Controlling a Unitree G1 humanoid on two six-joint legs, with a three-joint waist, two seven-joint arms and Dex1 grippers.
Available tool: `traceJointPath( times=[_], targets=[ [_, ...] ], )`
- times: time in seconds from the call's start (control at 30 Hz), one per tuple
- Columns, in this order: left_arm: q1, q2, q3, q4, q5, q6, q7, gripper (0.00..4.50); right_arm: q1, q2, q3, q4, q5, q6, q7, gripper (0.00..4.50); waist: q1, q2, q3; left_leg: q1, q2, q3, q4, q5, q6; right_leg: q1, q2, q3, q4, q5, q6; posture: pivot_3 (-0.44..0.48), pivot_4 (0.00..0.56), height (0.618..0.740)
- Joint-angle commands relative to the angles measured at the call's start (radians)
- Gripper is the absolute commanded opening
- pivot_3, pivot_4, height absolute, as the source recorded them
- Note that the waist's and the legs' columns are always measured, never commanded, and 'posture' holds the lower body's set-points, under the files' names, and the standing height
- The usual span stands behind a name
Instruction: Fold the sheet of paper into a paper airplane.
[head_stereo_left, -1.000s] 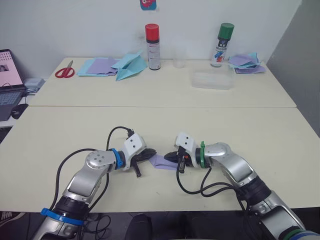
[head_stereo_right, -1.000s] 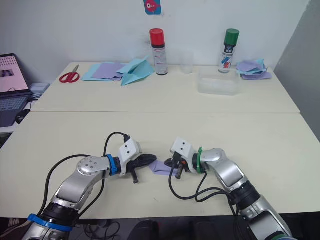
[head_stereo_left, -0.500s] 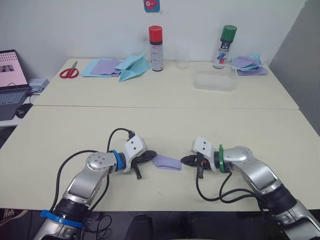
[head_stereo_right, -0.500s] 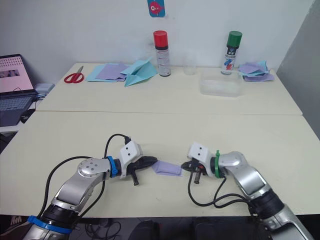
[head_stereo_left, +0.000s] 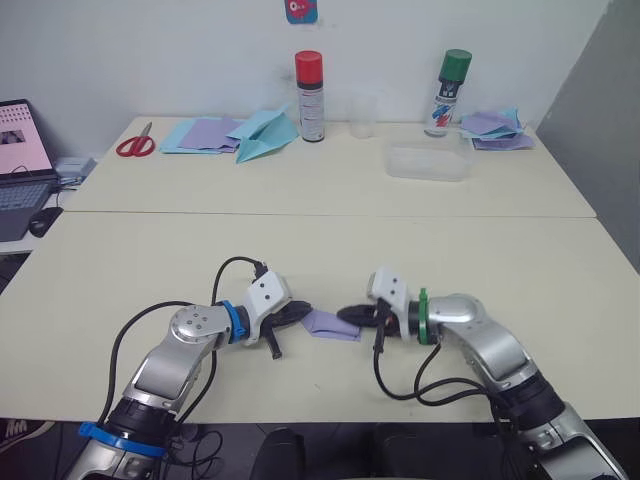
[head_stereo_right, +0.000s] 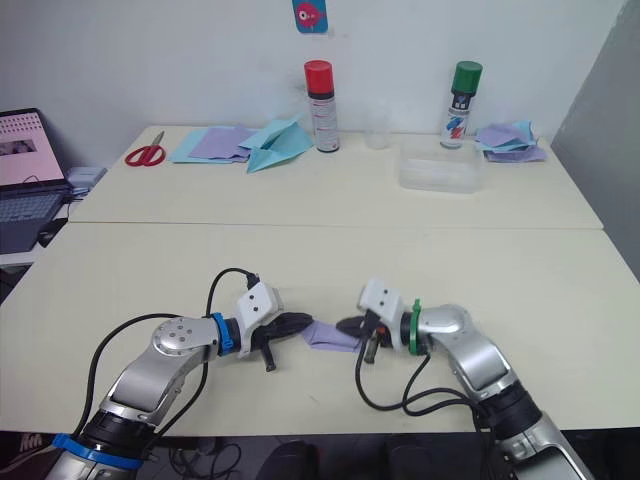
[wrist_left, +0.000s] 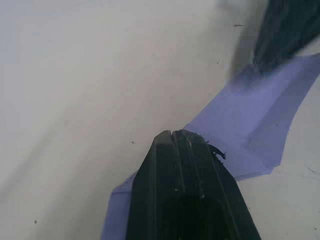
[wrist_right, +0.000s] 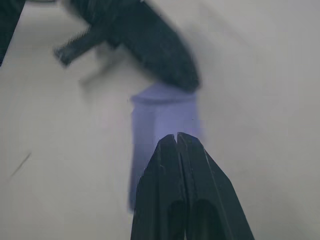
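Note:
The sheet of paper (head_stereo_left: 330, 324), lavender and folded into a small flat strip, lies on the near table between my two grippers. My left gripper (head_stereo_left: 298, 313) is shut, its tip resting on the paper's left end; in the left wrist view the closed fingertips (wrist_left: 172, 137) lie over the purple paper (wrist_left: 250, 115). From the right, my shut right gripper (head_stereo_left: 348, 316) has its tip at the paper's right end. The right wrist view has the closed right gripper (wrist_right: 176, 136) over the paper (wrist_right: 165, 112), with the left gripper (wrist_right: 150, 45) beyond.
On the far table stand a red-capped spray can (head_stereo_left: 309, 82), a green-capped can (head_stereo_left: 449, 92), a clear cup (head_stereo_left: 362, 115) and a clear plastic box (head_stereo_left: 428, 162). A light-blue paper plane (head_stereo_left: 262, 135), scissors (head_stereo_left: 131, 146) and piles of sheets (head_stereo_left: 495, 130) lie there. A laptop (head_stereo_left: 20, 150) is at far left.
The right gripper pulled back to the right, clear of the paper, and has now come back to its right end. The left gripper stayed on the left end.

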Motion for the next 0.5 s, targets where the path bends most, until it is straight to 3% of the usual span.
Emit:
traceJointPath(
  times=[0.03, 0.3, 0.5],
  targets=[
    [0.029, -0.002, -0.030, 0.033, 0.031, 0.029, 0.006, 0.00, -0.021, -0.010, 0.026, 0.049, -0.057, -0.024, -0.004, 0.02, -0.001, 0.000, 0.000, 0.000, 0.000, 0.000, 0.000, 0.000, 0.000, 0.000, 0.000, 0.000, 0.000, 0.000, 0.000, 0.000, 0.150, 0.740],
    [0.017, -0.129, 0.063, -0.115, -0.153, 0.143, 0.045, 0.00, -0.050, 0.003, 0.031, 0.131, -0.091, -0.080, -0.012, 0.02, -0.001, -0.001, 0.000, 0.003, 0.000, 0.000, 0.000, 0.000, 0.001, 0.002, 0.000, -0.001, 0.001, 0.002, 0.000, 0.000, 0.150, 0.740],
    [0.021, -0.196, 0.001, -0.124, -0.095, 0.152, 0.119, 0.00, -0.045, -0.004, 0.027, 0.129, -0.091, -0.076, -0.007, 0.02, -0.001, -0.001, 0.000, 0.002, 0.000, 0.000, 0.001, 0.001, 0.001, 0.002, 0.001, -0.001, 0.001, 0.003, 0.000, 0.000, 0.150, 0.740]
  ],
)
